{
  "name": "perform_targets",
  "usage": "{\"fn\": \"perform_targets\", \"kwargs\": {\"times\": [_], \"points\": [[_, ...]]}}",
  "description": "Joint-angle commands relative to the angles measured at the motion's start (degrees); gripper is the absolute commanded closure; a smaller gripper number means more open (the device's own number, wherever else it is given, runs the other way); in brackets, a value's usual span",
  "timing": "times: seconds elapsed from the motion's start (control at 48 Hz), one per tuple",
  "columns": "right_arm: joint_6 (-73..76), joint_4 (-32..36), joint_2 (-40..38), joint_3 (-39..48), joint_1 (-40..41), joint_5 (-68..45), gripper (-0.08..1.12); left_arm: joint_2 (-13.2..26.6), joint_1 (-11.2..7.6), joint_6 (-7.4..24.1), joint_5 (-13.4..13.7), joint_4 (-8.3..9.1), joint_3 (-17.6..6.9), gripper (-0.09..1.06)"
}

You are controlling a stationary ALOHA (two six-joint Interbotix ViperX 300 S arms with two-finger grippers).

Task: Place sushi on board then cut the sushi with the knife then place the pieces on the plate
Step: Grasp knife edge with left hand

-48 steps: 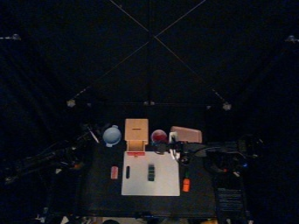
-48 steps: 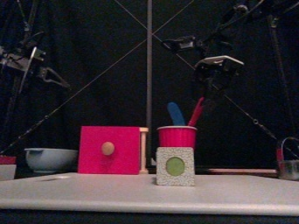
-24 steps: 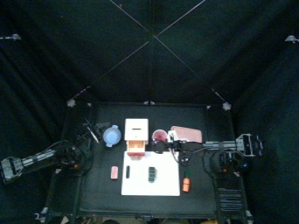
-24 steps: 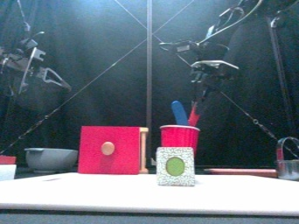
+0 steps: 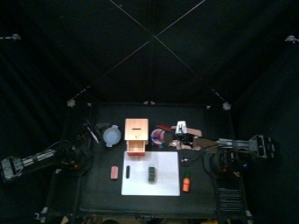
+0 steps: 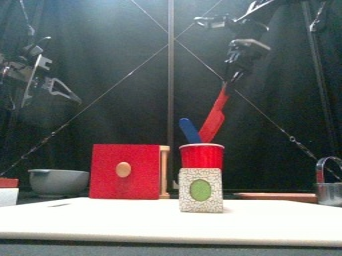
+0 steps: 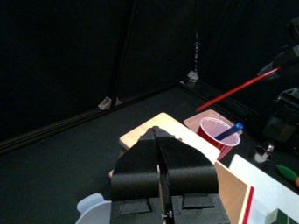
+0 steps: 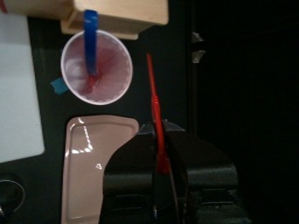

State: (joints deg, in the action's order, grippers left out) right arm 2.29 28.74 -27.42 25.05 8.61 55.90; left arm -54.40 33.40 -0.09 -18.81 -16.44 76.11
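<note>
The dark green sushi roll (image 5: 152,173) (image 6: 201,190) lies on the white cutting board (image 5: 166,184), near the front. In the front view my right gripper (image 6: 241,55) (image 8: 158,140) is high above the red cup (image 6: 203,157) (image 8: 97,61) and shut on the red knife (image 6: 218,110) (image 8: 153,87). The knife hangs slanted, its tip just over the cup's rim. The blue knife (image 6: 191,130) (image 8: 90,44) still stands in the cup. The pink tray (image 5: 187,134) (image 8: 100,166) lies right of the cup. My left gripper (image 6: 40,80) (image 7: 156,133) rests raised at the left, shut and holding nothing.
The wooden box (image 5: 140,134) with its red drawer front (image 6: 123,172) stands behind the board, and the blue-grey bowl (image 5: 112,136) (image 6: 54,181) is left of it. A small red toy (image 5: 114,171) lies left of the board, an orange one (image 5: 184,184) right. The metal cutter (image 6: 330,168) is at the far right.
My right gripper has risen with the red knife, drawing it up out of the cup. The blue knife still leans to the left in the cup. The left arm holds still.
</note>
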Motion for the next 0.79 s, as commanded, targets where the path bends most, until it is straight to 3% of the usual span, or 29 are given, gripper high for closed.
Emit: {"fn": "perform_targets", "kwargs": {"times": [0.021, 0.188, 0.292, 0.396, 0.5, 0.625, 0.792], "points": [[0.8, -5.4, -4.9, 2.0, 0.9, -0.8, 0.63, 0.2, -0.79, 0.2, -0.3, 1.41, -1.7, 0.90], [4.1, -12.9, -9.4, 7.7, 2.1, -8.5, 0.63, 0.2, -4.48, 0.2, -0.2, 4.66, -2.7, 0.90], [6.5, -15.4, -12.2, 12.2, 2.2, -17.8, 0.63, 0.6, -8.53, 0.1, -0.3, 7.56, -3.7, 0.87], [7.9, -15.9, -13.2, 16.8, 2.1, -27.5, 0.63, 2.8, -13.80, 0.1, -0.4, 9.93, -5.1, 0.80], [8.9, -16.2, -13.0, 21.1, 1.8, -37.6, 0.63, 7.2, -19.69, 0.3, -1.7, 12.22, -7.2, 0.63], [9.2, -17.1, -12.4, 24.5, 1.1, -48.5, 0.63, 13.5, -24.26, 0.4, -5.4, 14.33, -9.3, 0.35], [9.3, -18.0, -10.2, 26.5, -0.4, -56.2, 0.63, 20.8, -25.58, 0.4, -11.8, 16.00, -11.2, 0.04]]}}
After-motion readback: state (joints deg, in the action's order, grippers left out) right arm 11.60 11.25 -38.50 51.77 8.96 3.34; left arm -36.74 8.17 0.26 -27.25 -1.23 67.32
